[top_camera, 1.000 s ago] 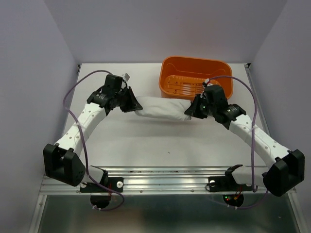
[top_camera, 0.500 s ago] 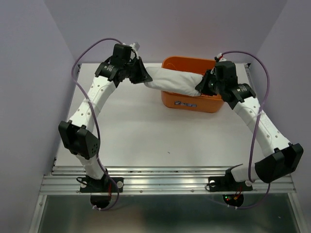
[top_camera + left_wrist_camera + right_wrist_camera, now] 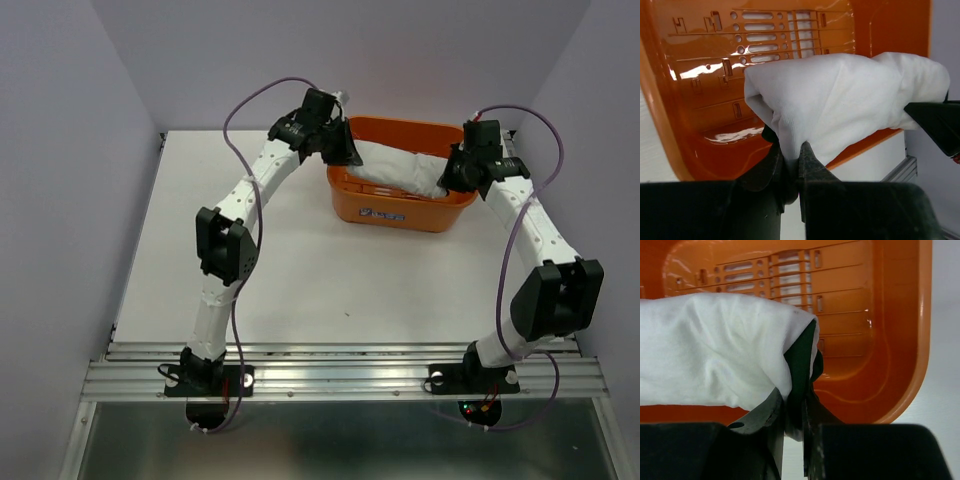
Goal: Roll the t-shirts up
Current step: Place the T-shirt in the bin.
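The t-shirt (image 3: 400,170) is hanging as a white sausage-shaped roll between the two arms, spanning the orange basket (image 3: 400,213) from side to side, with its middle sagging down inside the rim. I am not seeing clearly whether it is touching the basket floor yet. The basket is sitting at the far side of the worktop (image 3: 280,260).

The left hand (image 3: 352,155) is clamping one end of the roll. From its wrist view, the fingers (image 3: 807,160) are pinching a fold of white cloth with almost no gap between them. The right hand (image 3: 452,175) is gripping the other end the same way, its jaws nipping together on a dark green edge (image 3: 801,360) that is peeking out from under the white layers.

To my eye this bundle is behaving as light, soft and floppy: it is drooping between the grips and bulging wherever it is unsupported. It is not looking fragile or slippery, but a roll like this is likely to loosen if only an outer layer is caught. The ends are looking like the sensible places to hold, pinching through several layers at once, so the roll is staying wound while it is being carried.
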Controlling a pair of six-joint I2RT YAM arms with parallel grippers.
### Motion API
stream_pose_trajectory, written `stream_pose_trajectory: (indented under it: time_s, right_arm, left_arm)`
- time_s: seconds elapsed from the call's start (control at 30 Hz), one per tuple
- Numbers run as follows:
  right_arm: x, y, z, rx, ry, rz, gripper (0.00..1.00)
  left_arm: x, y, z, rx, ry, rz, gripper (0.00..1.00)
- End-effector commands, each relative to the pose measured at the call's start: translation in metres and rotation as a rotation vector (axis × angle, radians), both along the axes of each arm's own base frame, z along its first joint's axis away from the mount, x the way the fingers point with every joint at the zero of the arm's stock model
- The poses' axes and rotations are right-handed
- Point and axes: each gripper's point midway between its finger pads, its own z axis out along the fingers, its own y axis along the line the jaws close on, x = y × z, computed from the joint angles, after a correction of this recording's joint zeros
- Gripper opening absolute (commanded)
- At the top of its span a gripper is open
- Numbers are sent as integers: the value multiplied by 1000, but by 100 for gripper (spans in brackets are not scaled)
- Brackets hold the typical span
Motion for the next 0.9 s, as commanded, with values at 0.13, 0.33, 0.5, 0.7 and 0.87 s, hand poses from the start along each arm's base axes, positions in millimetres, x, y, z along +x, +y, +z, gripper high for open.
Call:
stream_pose_trajectory:
  time_s: [0.13,0.33,0.5,0.7,0.87]
  right_arm:
    - [22,-21,-14,-51,17,15,1]
    - [28,-17,-38,-45,80,40,1]
    - [22,-19,-57,-59,143,38,1]
    - [7,-12,-64,-20,167,63,1]
    - [-15,-1,-65,27,189,111,1]
  left_arm:
    - [-2,-29,-20,-44,19,-124,0]
    - [-5,-33,-56,21,61,-133,0]
    - [-8,-29,-85,90,98,-134,0]
    - [-21,-21,-86,115,109,-141,0]
    - [-33,-11,-80,136,110,-145,0]
